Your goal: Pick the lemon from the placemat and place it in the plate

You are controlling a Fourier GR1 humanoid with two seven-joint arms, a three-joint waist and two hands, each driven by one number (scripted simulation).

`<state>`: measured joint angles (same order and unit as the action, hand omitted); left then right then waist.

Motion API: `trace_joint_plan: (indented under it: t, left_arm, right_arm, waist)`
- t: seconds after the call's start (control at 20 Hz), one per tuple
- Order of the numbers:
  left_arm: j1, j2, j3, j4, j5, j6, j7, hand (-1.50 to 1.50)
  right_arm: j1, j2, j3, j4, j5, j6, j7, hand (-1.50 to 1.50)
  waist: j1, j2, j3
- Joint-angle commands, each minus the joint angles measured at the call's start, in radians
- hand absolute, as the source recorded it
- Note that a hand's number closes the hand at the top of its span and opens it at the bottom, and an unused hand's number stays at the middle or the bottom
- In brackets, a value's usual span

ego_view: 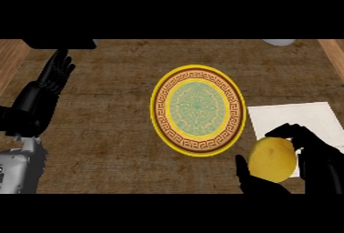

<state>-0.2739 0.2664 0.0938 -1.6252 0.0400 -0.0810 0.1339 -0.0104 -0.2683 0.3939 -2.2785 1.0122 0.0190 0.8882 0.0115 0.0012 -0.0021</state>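
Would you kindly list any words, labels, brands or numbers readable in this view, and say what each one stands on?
None can be read.
The plate bears only ornament: a key-pattern band and a green medallion, no letters.
The placemat is plain white.
The lemon, held in the right robot hand, shows no sticker or mark.

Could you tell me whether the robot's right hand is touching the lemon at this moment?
Touching. In the head view the right hand curls round the lemon, thumb on one side and fingers on the other.

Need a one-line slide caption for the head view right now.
Right hand grips the lemon beside the white placemat, near the plate.
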Motion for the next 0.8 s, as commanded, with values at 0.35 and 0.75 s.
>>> trace_joint_plan:
  t: [0.35, 0.75]
  left_arm:
    - [0.020, -0.001, 0.017, -0.002, -0.008, -0.013, -0.023, 0.00]
    - [0.007, -0.005, 0.028, -0.023, 0.004, -0.019, 0.009, 0.00]
  right_arm:
    - [-0.463, 0.264, -0.049, 0.534, 0.007, -0.080, 0.037, 1.50]
    - [-0.658, 0.268, -0.126, 0.990, -0.036, -0.228, -0.053, 1.50]
  waist:
    - [0.004, 0.001, 0.002]
    - [0.006, 0.002, 0.002]
